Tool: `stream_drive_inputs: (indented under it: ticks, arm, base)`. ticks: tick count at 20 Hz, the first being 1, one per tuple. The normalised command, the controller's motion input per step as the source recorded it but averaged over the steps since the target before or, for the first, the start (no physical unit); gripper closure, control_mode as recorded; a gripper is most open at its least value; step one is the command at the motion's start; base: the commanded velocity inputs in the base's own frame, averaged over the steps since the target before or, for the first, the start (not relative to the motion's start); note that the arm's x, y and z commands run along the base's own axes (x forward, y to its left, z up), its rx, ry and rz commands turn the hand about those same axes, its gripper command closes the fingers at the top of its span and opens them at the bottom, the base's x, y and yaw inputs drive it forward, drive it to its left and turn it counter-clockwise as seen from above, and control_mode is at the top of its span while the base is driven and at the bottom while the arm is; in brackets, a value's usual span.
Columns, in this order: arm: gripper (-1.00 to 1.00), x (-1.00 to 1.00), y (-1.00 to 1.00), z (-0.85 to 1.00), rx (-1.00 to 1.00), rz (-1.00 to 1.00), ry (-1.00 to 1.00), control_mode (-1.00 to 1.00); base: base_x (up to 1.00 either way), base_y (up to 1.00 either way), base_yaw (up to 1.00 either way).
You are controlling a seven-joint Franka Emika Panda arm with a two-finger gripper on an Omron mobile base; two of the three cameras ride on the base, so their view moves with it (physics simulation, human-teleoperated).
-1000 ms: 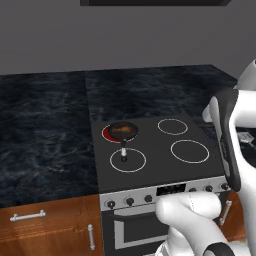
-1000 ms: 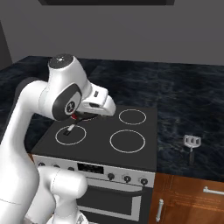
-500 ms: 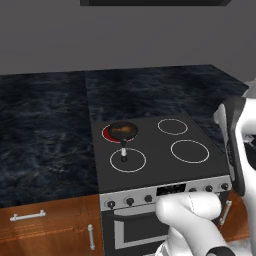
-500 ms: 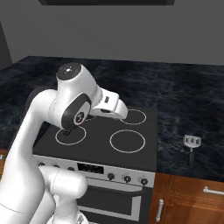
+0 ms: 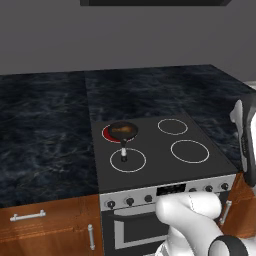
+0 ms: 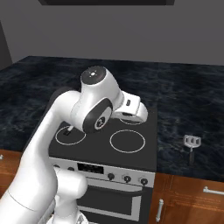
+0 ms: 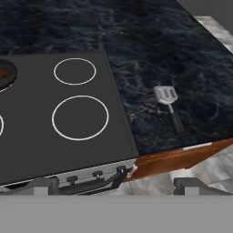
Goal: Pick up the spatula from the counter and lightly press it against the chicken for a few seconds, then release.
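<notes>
Two grey fingertips (image 7: 45, 184) rise far apart at the bottom corners of the hand view, so the jaws read as spread wide and holding nothing. Just beyond them the stove (image 7: 68, 136) takes up the left half of that frame. To its right, on the dark marbled tabletop (image 7: 150, 45), lies the spatula (image 7: 170, 108), flat, with its slotted head toward the top of the frame and its dark handle running down and slightly right. The pan (image 5: 123, 131) holding the chicken (image 5: 122, 129) sits on the red-glowing burner left of centre in the left base view, well apart from the spatula. The step in hand looks like the reach for the spatula. To do it well, the hand should first centre over the handle rather than the head, then turn so the jaws straddle the handle crosswise. The tool is thin and lies flat, so the tips probably need to come right down to the tabletop before closing, or they may skid off it.
</notes>
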Motion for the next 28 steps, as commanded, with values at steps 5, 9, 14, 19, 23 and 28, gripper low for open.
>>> stream_drive_inputs:
  ticks: [5,9,14,19,23,28]
  arm:
    - [-1.0,0.01,-0.42,0.03,0.0,0.0,0.0,-1.0]
    - [-1.0,0.04,-0.35,0.0,0.0,0.0,0.0,-1.0]
    - [-1.0,0.19,-0.37,-0.05,0.0,0.0,0.03,-1.0]
    - [-1.0,0.17,-0.36,-0.01,0.0,0.0,0.04,-1.0]
    - [-1.0,0.05,-0.41,-0.01,0.0,0.0,0.08,-1.0]
    - [-1.0,0.0,-0.33,-0.2,0.0,0.0,0.14,-1.0]
  base:
    - [0.0,0.0,0.0]
    - [0.0,0.0,0.0]
    - [0.0,0.0,0.0]
    - [0.0,0.0,0.0]
    - [0.0,0.0,0.0]
    - [0.0,0.0,0.0]
